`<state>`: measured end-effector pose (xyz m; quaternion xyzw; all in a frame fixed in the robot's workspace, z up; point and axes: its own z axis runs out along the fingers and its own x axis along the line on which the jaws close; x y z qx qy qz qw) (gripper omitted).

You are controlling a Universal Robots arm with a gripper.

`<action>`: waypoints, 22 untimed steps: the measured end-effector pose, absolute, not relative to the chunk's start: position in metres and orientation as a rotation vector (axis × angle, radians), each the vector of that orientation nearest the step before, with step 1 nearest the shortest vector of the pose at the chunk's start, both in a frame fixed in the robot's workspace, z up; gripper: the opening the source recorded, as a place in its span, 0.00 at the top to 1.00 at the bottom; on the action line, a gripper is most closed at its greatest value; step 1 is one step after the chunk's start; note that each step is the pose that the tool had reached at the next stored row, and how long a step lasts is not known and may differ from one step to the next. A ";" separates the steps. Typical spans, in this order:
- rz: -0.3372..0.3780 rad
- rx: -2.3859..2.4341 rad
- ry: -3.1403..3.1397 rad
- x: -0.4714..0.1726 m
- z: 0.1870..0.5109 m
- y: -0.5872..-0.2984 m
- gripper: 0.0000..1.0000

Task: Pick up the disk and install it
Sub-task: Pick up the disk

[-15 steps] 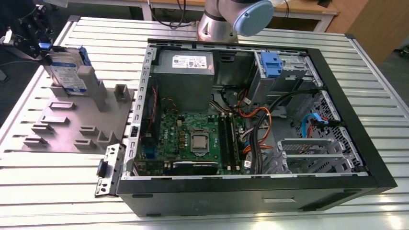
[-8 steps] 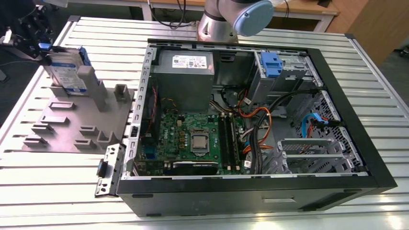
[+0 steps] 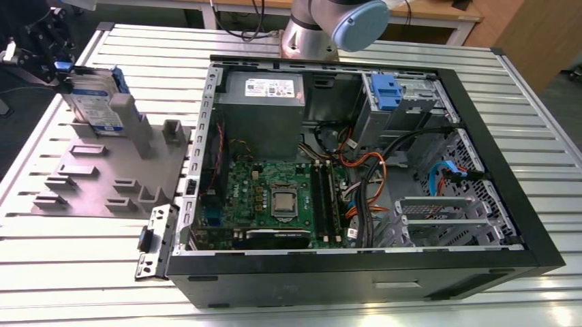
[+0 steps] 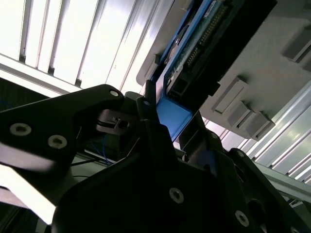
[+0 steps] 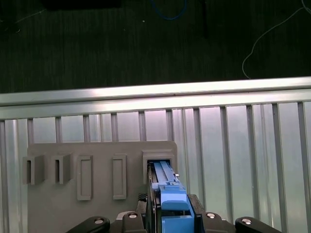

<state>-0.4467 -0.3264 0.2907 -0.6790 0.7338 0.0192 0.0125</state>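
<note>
In the upper left of the exterior view we count one gripper [image 3: 64,73], one disk [image 3: 95,105] and one grey holder [image 3: 91,177]. The disk stands upright in a socket of the holder, with its lower end hidden inside. The gripper sits at its top edge and is partly cut off by the frame. One open computer case [image 3: 509,225] fills the centre, on the slatted table [image 3: 73,272].

In the second wrist view the gripper [image 4: 171,116] is clenched on the blue rail of the disk [image 4: 214,39]. The disk's far end is cut off and its label is hidden.

In the first wrist view we count five sockets on the holder [image 5: 97,155]. The disk [image 5: 165,177] fills one, seen edge-on, with the gripper [image 5: 170,213] clamped on it.
</note>
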 end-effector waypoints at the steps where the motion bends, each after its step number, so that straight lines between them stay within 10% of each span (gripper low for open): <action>1: 0.060 -2.116 2.287 -0.447 0.291 -0.326 0.56; 22: 0.060 -2.116 2.287 -0.447 0.294 -0.326 0.63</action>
